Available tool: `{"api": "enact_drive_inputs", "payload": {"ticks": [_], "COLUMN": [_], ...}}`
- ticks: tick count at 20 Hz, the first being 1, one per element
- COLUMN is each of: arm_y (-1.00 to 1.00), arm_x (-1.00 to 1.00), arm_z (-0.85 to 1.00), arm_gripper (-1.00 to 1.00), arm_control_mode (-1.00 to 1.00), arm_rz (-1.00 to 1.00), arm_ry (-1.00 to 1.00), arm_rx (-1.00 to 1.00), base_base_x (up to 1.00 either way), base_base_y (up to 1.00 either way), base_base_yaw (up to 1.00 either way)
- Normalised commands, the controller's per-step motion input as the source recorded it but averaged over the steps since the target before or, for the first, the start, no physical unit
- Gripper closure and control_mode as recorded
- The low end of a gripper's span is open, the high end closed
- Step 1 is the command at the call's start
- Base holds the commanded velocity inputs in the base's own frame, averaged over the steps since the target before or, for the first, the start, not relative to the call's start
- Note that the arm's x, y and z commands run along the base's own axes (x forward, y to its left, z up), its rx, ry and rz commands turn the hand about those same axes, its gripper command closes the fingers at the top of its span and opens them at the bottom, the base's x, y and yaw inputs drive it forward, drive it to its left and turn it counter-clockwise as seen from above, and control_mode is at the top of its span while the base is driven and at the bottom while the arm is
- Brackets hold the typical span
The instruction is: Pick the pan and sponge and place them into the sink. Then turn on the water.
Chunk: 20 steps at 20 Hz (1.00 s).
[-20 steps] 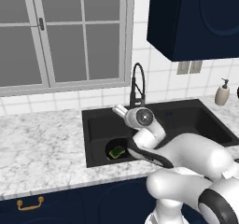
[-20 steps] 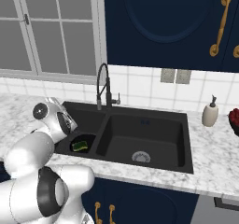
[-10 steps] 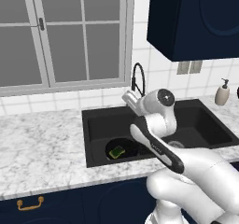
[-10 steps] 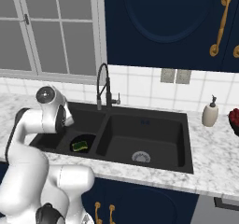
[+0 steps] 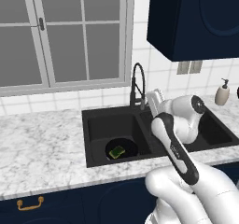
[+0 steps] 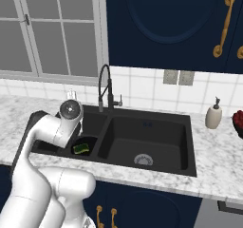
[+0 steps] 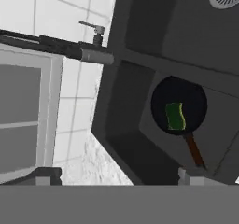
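The yellow-green sponge (image 5: 116, 151) lies inside the round black pan (image 7: 161, 101) in the sink's (image 6: 190, 148) left basin.

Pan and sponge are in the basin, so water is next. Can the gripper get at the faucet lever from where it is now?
Probably yes. The gripper is open and raised above the sink, close beside the faucet. In the hand view the small lever at the faucet's base stands clear, with nothing between.

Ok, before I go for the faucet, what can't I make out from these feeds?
- Faucet lever: too small in the hand view to tell its position.
- Pan: handle out of sight in the left base view.
- Hand: in the right base view its fingers are partly hidden behind the arm.
- Sponge: pan beneath it partly hidden by the arm in the right base view.
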Motion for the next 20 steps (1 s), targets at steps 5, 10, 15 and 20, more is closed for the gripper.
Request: {"api": "enact_drive_inputs", "payload": {"ticks": [5, 10, 15, 20], "arm_y": [-0.70, -0.73, -0.60, -0.32], "arm_x": [0.00, 0.00, 0.01, 0.30], "arm_z": [0.00, 0.06, 0.14, 0.26], "arm_gripper": [-1.00, -1.00, -1.00, -1.00], "arm_control_mode": [-1.00, -1.00, -1.00, -1.00], "arm_rz": [-0.02, -0.01, 0.00, 0.00], "arm_ry": [0.04, 0.00, 0.02, 0.17], "arm_rx": [0.34, 0.34, 0.33, 0.20], "base_base_x": [0.00, 0.00, 0.00, 0.00], "base_base_y": [0.00, 0.00, 0.00, 0.00], "base_base_yaw": [0.00, 0.00, 0.00, 0.00]}}
